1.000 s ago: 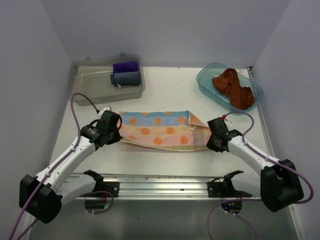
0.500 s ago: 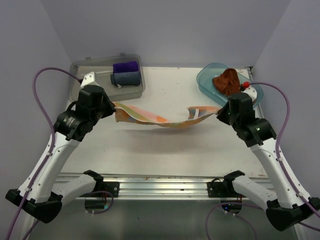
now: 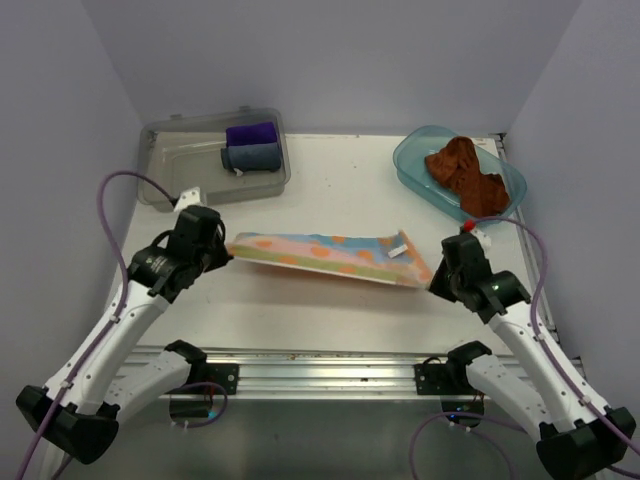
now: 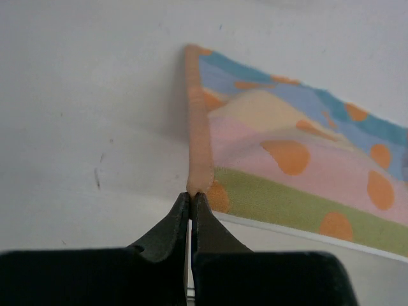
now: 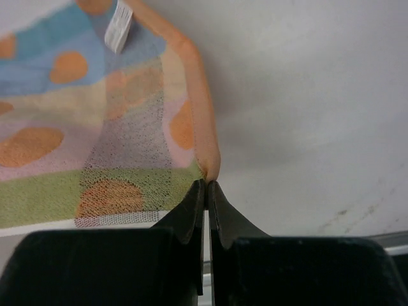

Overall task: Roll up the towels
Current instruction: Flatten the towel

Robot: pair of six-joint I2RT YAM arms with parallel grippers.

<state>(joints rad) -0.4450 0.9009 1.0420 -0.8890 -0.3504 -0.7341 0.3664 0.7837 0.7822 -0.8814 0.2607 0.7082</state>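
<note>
The patterned towel (image 3: 325,256), striped pale blue, pink and green with orange dots, hangs stretched between both arms above the middle of the table. My left gripper (image 3: 226,252) is shut on its left orange hem (image 4: 197,159); my right gripper (image 3: 432,280) is shut on its right orange hem (image 5: 203,127). A white label (image 5: 118,27) shows near the right end. The rust-brown towel (image 3: 467,176) lies crumpled in the blue tub (image 3: 412,160) at the back right.
A clear open bin (image 3: 180,160) at the back left holds a rolled purple cloth (image 3: 251,133) and a rolled grey-blue cloth (image 3: 252,156). A metal rail (image 3: 320,362) runs along the near edge between the arm bases. Walls close in on three sides.
Both arms lifted the patterned towel off the table by its ends, carried it high toward the back, then brought it lower and nearer, still stretched between the shut grippers.
</note>
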